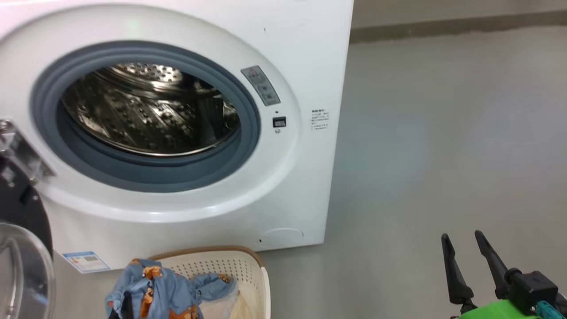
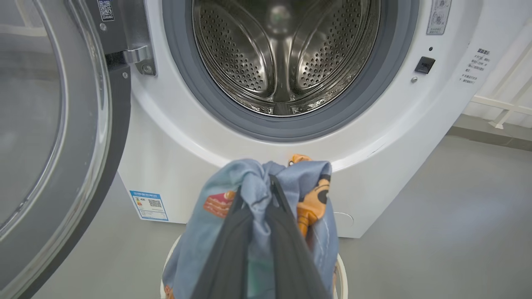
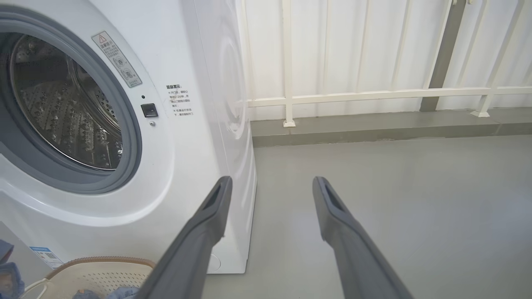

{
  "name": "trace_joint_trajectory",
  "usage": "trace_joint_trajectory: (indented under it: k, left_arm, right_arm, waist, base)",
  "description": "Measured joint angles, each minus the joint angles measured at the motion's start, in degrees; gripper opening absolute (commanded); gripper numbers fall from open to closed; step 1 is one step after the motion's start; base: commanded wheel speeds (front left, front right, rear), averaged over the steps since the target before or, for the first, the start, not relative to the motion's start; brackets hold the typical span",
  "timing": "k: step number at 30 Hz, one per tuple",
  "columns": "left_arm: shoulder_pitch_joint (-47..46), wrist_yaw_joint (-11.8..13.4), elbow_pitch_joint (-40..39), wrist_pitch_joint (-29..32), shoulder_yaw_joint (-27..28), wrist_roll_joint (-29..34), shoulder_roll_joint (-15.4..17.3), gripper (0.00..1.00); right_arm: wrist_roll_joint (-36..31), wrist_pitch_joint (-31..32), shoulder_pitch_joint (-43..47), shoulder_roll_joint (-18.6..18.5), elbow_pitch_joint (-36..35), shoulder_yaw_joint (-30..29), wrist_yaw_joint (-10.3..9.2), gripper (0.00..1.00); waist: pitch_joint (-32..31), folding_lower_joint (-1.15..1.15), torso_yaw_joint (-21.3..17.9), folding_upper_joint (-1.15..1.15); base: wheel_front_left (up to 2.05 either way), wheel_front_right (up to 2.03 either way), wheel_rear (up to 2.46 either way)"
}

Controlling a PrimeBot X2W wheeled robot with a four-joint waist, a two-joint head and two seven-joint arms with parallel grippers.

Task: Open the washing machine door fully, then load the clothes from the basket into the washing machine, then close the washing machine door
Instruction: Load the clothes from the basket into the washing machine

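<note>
The white washing machine (image 1: 288,177) stands with its steel drum (image 2: 286,54) bare. The washing machine door (image 1: 22,248), black with a glass porthole, is swung out to the left on its hinge. Below the opening sits the cream basket (image 1: 248,266) with light blue bear-print clothes (image 1: 164,283) in it. In the left wrist view my left gripper (image 2: 257,189) is shut on a bunch of the blue clothes (image 2: 216,207), held over the basket's rim (image 2: 341,274) in front of the machine. My right gripper (image 1: 461,235) is open over the floor to the right, holding nothing.
Grey floor (image 1: 443,133) stretches to the right of the machine. A white railing (image 3: 374,93) and a low kerb (image 3: 374,128) run behind it. A blue label (image 1: 86,261) marks the machine's lower left front.
</note>
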Motion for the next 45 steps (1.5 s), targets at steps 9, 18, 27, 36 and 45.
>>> trace_joint_trajectory:
  k: [9, 18, 27, 36, 45]
  left_arm:
    - [2.0, 0.0, -4.7, 0.0, 0.1, 2.2, -0.1, 0.00]
    - [3.3, 0.0, -8.0, 0.0, -0.7, 2.9, -0.2, 0.00]
    - [4.3, 0.0, -9.9, 0.0, -1.0, 3.3, -0.2, 0.00]
    - [4.3, 0.1, -10.5, 0.0, -1.3, 3.3, -0.2, 0.00]
    - [4.3, 0.2, -10.5, 0.0, -1.5, 2.8, -0.1, 0.00]
  right_arm:
    - [-0.1, 0.0, 1.2, 0.1, 0.6, -0.3, 0.00, 1.00]
    - [-0.4, 0.0, 3.1, 0.2, 1.5, -0.4, 0.00, 1.00]
    - [-0.4, 0.0, 3.1, 0.2, 1.7, -0.3, 0.00, 1.00]
    - [-0.4, 0.0, 3.1, 0.2, 1.7, -0.3, 0.00, 1.00]
    - [-0.3, 0.0, 3.1, 0.2, 1.8, -0.2, 0.00, 1.00]
  waist:
    - [-3.7, 0.00, 1.8, 0.00]
    - [-4.9, 0.00, 3.0, 0.00]
    - [-4.7, 0.00, 3.0, 0.00]
    - [-3.9, 0.00, 2.9, 0.00]
    - [-3.1, 0.00, 2.5, 0.00]
  base:
    - [0.00, 0.00, 0.00]
    - [0.00, 0.00, 0.00]
    - [0.00, 0.00, 0.00]
    - [0.00, 0.00, 0.00]
    - [0.00, 0.00, 0.00]
